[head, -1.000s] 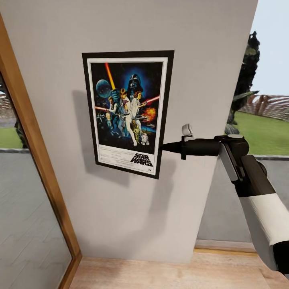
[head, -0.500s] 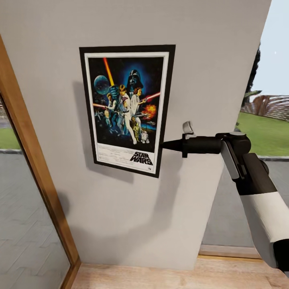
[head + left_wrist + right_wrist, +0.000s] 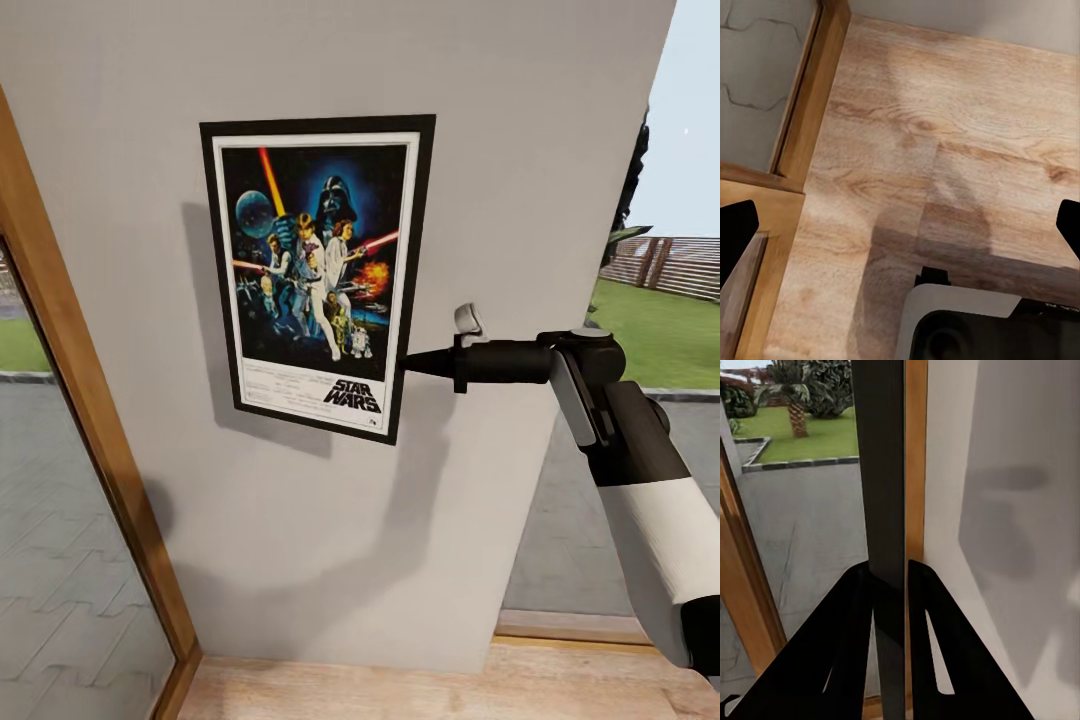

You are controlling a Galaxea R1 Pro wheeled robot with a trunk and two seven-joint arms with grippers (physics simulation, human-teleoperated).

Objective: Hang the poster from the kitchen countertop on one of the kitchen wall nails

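The poster (image 3: 315, 270) stands upright in front of the pale grey wall (image 3: 300, 540), clear of it, casting a shadow to its lower left. My right gripper (image 3: 408, 363) is shut on its right edge near the lower corner. In the right wrist view the thin black frame of the poster (image 3: 886, 472) runs edge-on between the two dark fingers (image 3: 851, 652) of the right gripper (image 3: 891, 577). My left gripper (image 3: 900, 232) hangs open over the wooden floor (image 3: 945, 135), holding nothing. The wall nails are hidden and the kitchen countertop is out of view.
A wooden door frame (image 3: 90, 400) with glass runs down the wall's left side. The wall ends at a corner (image 3: 610, 300) on the right, with paving and lawn (image 3: 660, 330) outside. Wooden floor (image 3: 400, 690) lies below. Part of my base (image 3: 967, 322) sits under the left gripper.
The head view shifted a little a second ago, then settled. The poster stays in front of the wall, clear of it, in the right gripper's hold, with no clear movement of its own.
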